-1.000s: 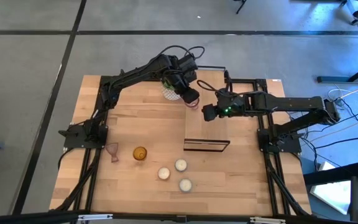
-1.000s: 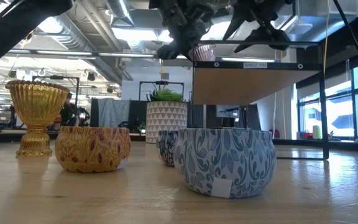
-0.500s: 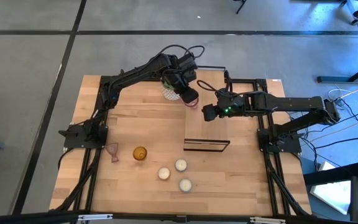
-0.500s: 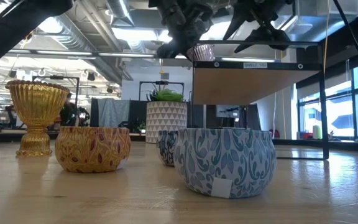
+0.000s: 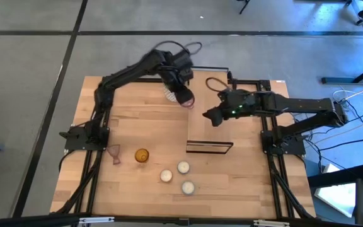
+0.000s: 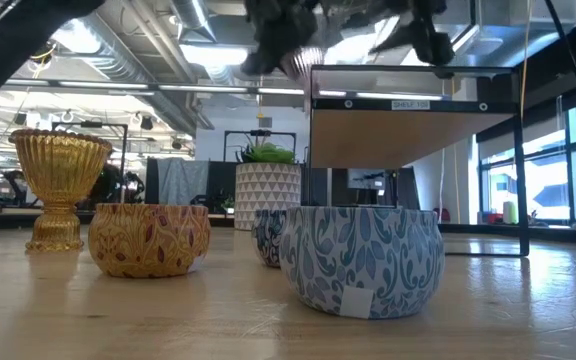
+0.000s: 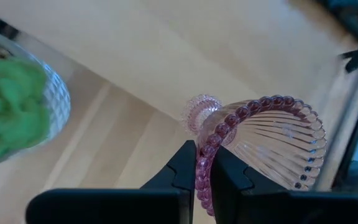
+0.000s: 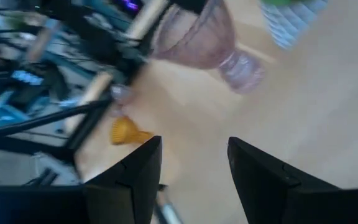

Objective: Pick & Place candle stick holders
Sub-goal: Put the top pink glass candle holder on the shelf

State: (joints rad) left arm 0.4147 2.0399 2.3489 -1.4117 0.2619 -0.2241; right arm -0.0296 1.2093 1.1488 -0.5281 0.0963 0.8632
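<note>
My left gripper [image 5: 184,98] is shut on a pale pink glass holder [image 7: 263,146], lifted above the table beside the shelf's far left corner. It is tipped on its side, with its foot [image 7: 201,112] pointing away from the fingers. My right gripper [image 5: 212,117] is open and empty over the shelf [image 5: 210,135], just right of that holder, which also shows in its wrist view [image 8: 197,37]. An amber holder [image 5: 142,155] stands upright on its foot at the near left. A second pink holder [image 5: 113,152] lies on its side left of it. My left gripper pinches the pink holder's beaded rim [image 7: 204,163]; one finger [image 7: 230,177] is inside the cup and the other [image 7: 180,167] outside. The holder is lifted clear of table and shelf, tipped sideways with its foot farther from the gripper.
A green plant in a white patterned pot [image 5: 171,93] stands close behind my left gripper. Three patterned candle tins [image 5: 183,167] sit near the front edge. The black-framed wooden shelf stands at the table's middle right.
My left gripper has risen and gone a little toward the table's left edge, away from the shelf, carrying the pink holder with it. My right gripper has stayed open over the shelf and has turned slightly.
</note>
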